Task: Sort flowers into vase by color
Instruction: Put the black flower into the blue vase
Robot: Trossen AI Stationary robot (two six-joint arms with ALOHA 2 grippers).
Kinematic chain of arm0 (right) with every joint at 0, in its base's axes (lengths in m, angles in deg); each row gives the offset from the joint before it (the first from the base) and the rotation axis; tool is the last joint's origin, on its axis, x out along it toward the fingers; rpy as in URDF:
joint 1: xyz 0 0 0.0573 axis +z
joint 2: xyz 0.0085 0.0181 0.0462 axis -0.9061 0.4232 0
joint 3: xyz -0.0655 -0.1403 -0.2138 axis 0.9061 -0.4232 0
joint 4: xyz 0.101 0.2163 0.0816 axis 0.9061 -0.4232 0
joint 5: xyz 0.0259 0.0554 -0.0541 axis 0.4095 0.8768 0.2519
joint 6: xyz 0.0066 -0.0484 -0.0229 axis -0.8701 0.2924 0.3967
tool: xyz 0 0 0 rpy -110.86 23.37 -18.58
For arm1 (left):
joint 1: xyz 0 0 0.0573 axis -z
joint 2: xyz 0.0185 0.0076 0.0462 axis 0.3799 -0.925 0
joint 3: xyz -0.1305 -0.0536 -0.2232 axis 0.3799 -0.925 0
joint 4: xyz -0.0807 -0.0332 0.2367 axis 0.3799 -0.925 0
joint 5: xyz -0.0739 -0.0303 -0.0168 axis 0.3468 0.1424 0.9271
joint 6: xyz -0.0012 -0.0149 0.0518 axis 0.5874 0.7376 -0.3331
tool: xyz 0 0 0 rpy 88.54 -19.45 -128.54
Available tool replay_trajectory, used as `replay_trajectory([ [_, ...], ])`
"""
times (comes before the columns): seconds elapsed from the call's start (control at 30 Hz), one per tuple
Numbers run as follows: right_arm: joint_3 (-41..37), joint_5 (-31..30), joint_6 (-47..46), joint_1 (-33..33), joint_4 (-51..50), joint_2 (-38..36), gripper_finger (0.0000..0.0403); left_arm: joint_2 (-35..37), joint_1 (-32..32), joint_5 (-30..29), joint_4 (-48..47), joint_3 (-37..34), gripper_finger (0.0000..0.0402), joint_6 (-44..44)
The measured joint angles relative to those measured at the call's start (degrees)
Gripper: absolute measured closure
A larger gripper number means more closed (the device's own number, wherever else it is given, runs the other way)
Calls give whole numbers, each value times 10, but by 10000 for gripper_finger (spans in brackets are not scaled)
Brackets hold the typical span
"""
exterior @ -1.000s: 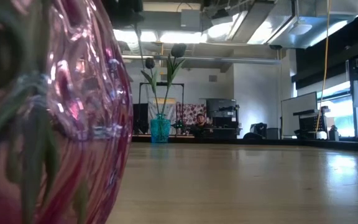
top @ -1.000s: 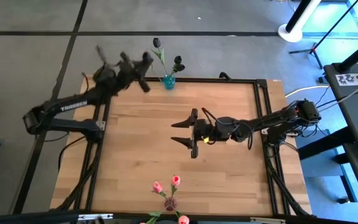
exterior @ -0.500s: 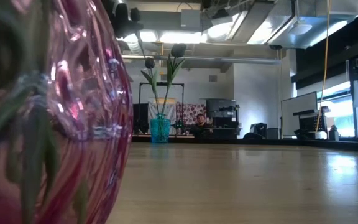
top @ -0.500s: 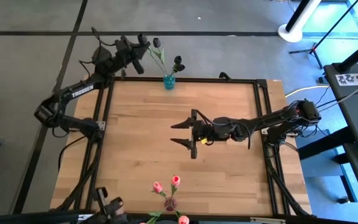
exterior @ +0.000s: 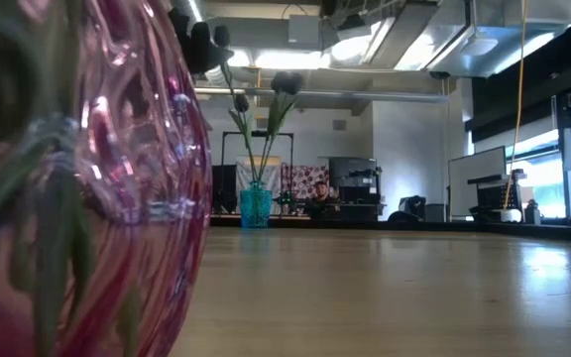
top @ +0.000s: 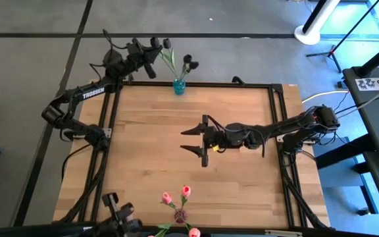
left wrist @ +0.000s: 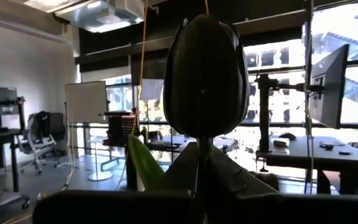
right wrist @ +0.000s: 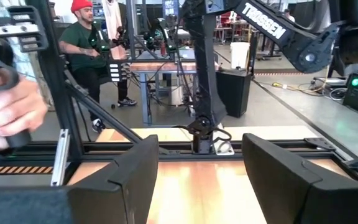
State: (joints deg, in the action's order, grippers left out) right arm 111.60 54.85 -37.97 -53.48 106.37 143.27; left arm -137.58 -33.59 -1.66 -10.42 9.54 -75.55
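Now your dark tulip point(top: 168, 45) sits above the blue vase point(top: 178, 86) at the table's far edge, beside the ones already in it point(top: 189, 62). Your left gripper point(top: 152, 52), clenched on its stem, has swung in over the last second. Only the left wrist view shows that grasp close up. Your right gripper point(top: 198, 137) waits spread wide mid-table.

Three dark-headed green-stemmed flowers point(top: 170, 56) are stood in a small teal glass vase point(top: 178, 86) at the far table edge. Three pink-headed flowers point(top: 184, 194) are held in a dark pink glass vase point(top: 180, 214) at the near edge.
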Motion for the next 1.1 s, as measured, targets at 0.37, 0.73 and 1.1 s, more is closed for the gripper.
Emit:
replay_trajectory([
  [0.37,0,2,0,-8,-1,0,173,-1,1,12,-25,0,396,-26],
  [0.73,0,11,0,-8,-3,0,173,-5,19,30,-99,0,396,-33],
  [1.1,0,11,1,-8,-2,0,173,-5,21,25,-141,0,337,-14],
])
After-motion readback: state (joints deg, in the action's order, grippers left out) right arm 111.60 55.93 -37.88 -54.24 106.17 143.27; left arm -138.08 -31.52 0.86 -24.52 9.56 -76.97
